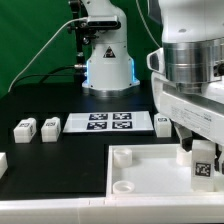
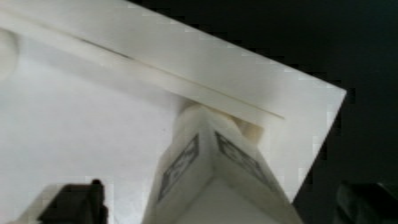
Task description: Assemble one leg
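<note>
The pincer is open around the leg, which stands upright in the white tray at the exterior view's right, the tagged face toward the camera; three more small tagged blocks sit on the black counter, two to the exterior view's left of the marker board and one at its right end. In the wrist view the leg runs between the two dark fingertips, its far end near the tray's raised rim at a corner.
</note>
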Motion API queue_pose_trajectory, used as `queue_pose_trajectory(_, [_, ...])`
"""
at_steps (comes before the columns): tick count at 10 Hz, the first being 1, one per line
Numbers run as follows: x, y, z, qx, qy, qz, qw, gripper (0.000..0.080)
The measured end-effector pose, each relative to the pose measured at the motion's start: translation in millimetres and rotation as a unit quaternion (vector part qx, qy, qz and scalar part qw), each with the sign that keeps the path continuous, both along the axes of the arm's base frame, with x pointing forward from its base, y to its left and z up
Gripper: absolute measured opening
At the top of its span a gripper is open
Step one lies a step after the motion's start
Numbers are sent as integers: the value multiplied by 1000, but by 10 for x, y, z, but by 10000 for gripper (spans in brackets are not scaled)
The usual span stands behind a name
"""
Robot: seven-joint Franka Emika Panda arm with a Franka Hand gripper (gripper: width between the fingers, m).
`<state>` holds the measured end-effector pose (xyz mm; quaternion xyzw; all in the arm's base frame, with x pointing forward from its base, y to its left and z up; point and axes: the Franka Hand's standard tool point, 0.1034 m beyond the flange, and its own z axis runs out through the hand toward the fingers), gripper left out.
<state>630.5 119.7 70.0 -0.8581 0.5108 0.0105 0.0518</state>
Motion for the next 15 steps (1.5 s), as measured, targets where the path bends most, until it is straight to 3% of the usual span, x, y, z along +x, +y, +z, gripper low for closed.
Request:
queue_pose_trajectory(2, [0, 12, -4, -21, -15, 194, 981, 648])
queue_pose_trajectory(4, [-2, 6, -9, -24, -21, 265, 964, 648])
queue_pose_trajectory(5, [-2, 6, -9, -23, -20, 257, 966, 553])
queue_pose_trajectory(6, [-2, 9, -10, -22, -19, 237, 971, 405])
queue_pose_trajectory(7, [-2, 5, -10, -22, -18, 236, 971, 405])
queue_pose_trajectory(8, [-3, 8, -11, -20, -15, 198, 980, 292])
queue_pose_trajectory(12, [22, -8, -9, -11, 5, -35, 999, 292])
queue_pose_trajectory(15, [27, -10, -11, 0, 24, -229, 973, 294])
